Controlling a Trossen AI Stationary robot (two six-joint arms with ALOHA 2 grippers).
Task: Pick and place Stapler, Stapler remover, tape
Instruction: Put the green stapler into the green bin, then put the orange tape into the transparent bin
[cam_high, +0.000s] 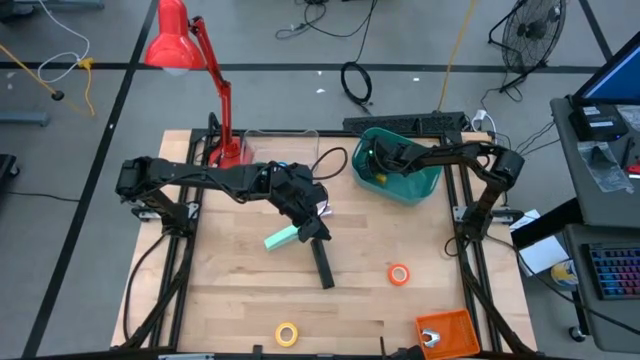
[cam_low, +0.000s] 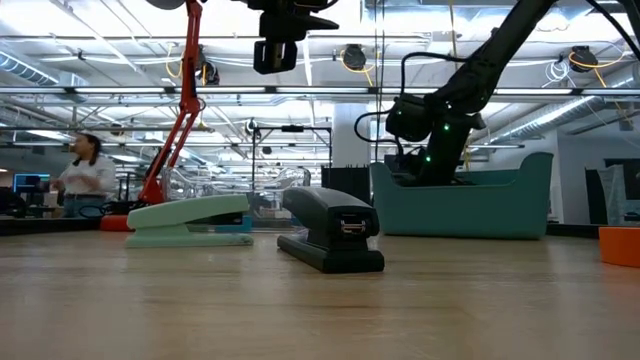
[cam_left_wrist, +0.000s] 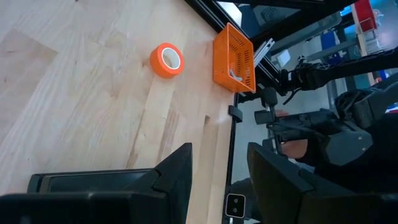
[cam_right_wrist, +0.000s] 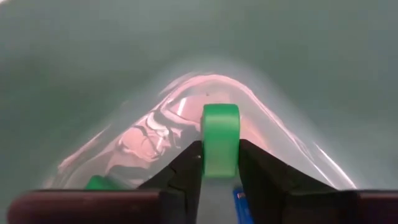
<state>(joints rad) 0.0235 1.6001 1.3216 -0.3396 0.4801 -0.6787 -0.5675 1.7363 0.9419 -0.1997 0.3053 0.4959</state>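
I have the right gripper (cam_right_wrist: 219, 168) down inside the teal bin (cam_high: 420, 188) at the far right of the table, its fingers (cam_right_wrist: 183, 171) set narrowly on either side of a green tape roll (cam_right_wrist: 220, 146) standing on edge; the roll sits between the pads and I judge this to be the drop-off of the green tape, with the jaws just starting to let go, though I cannot tell whether contact is already broken; a scrap of blue and another of green show low in the bin beside it, too little to name.

The left gripper (cam_left_wrist: 217, 180) hovers above the black stapler (cam_high: 322, 262) near the middle of the table, fingers parted and holding nothing; the stapler lies flat, its far end just under that gripper, with a pale green stapler (cam_high: 282, 238) just to its left; the two lie clearly apart.

The orange tape roll (cam_high: 399, 274) lies to the right of the black stapler, the yellow tape roll (cam_high: 287, 334) at the near edge, and an orange basket (cam_high: 448, 331) at the near right corner.

Next, as I see it: open the right jaws fully and lift clear of the bin wall; then bring the left gripper down squarely across the stapler's narrow body, minding the green one alongside.
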